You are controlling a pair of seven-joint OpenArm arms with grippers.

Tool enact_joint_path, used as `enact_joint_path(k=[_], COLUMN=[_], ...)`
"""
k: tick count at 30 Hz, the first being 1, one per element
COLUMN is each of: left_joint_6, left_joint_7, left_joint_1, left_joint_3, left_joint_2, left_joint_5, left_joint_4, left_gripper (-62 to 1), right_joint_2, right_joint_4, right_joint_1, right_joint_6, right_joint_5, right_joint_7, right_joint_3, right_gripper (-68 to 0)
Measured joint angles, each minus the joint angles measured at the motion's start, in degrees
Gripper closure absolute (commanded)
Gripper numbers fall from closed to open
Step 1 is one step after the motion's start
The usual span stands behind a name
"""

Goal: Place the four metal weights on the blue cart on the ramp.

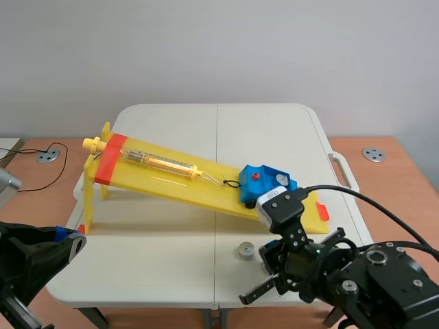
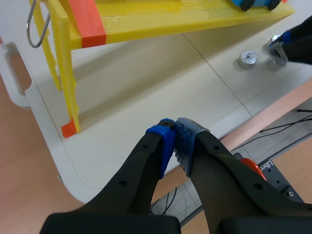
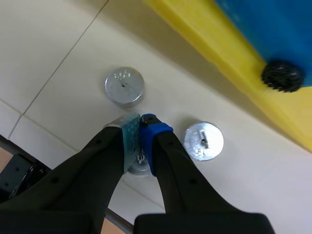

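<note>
The yellow ramp (image 1: 164, 171) slopes down to the right, and the blue cart (image 1: 264, 184) sits near its low end, hooked to a spring scale (image 1: 158, 162). In the right wrist view my right gripper (image 3: 141, 124) points down at the table, shut on the small knob of a metal weight (image 3: 138, 169) lying under its fingertips. Two more metal weights lie on the table, one ahead of it (image 3: 124, 86) and one beside it (image 3: 204, 141). One weight (image 1: 246, 250) shows in the scene view, next to the right gripper (image 1: 269, 269), and another on the cart. My left gripper (image 2: 174, 141) is shut on nothing over the table's near left corner.
The ramp's yellow legs (image 2: 68, 92) stand on the white folding table (image 1: 171, 123). The cart's black wheel (image 3: 282, 75) sits on the ramp's edge just beyond the weights. The table's front edge (image 3: 29, 126) runs close behind the right gripper.
</note>
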Motion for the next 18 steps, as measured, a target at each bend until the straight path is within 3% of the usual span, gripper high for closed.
enact_joint_path(k=[6, 12, 18], left_joint_6=[0.00, 0.00, 0.00], left_joint_7=[0.00, 0.00, 0.00], left_joint_1=[0.00, 0.00, 0.00], left_joint_3=[0.00, 0.00, 0.00], left_joint_2=[0.00, 0.00, 0.00], left_joint_5=[0.00, 0.00, 0.00], left_joint_4=[0.00, 0.00, 0.00], left_gripper=[-3.6, -3.6, -3.6], right_joint_2=[0.31, 0.94, 0.94], right_joint_4=[6.75, 7.76, 7.76], right_joint_1=[-2.67, -3.39, -3.39], right_joint_6=[0.02, 0.07, 0.04], right_joint_5=[1.49, 2.03, 2.01], right_joint_7=[-0.37, -1.88, -3.63], right_joint_3=[2.69, 3.87, 3.87], right_gripper=[-0.7, -1.3, -19.3])
